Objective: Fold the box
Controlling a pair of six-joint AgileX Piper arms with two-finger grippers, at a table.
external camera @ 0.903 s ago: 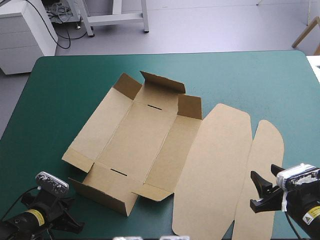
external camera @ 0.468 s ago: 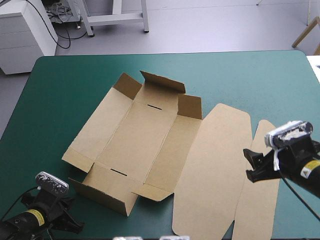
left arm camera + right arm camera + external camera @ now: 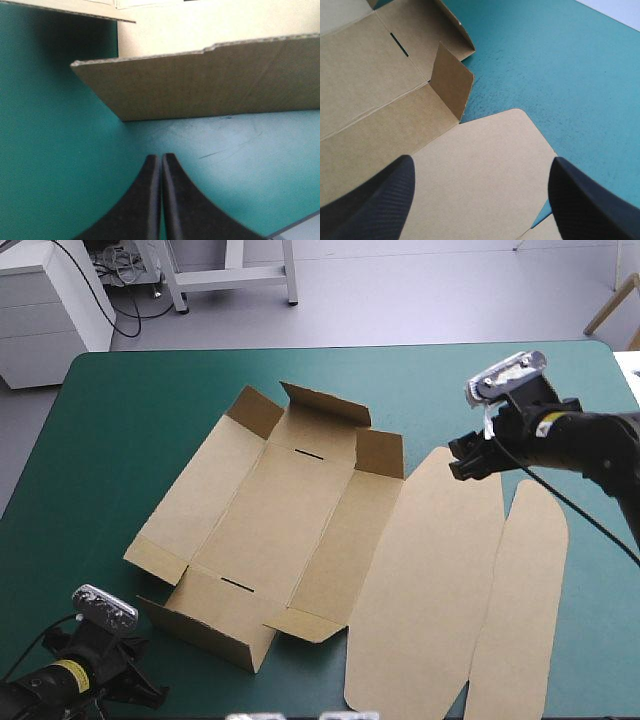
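High view | corrugated brown box (image 3: 280,530), mostly flat | left claw (image 3: 161,158) closed, empty | right claw (image 3: 481,162) wide, empty

One box (image 3: 270,510), one table (image 3: 120,430), two sets jaws.

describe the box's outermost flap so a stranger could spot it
On the teal-green table lies the brown box, spread open. From it two flat round-ended panels run toward the table's right edge; the flap is the last one, narrower than the broad panel beside it.
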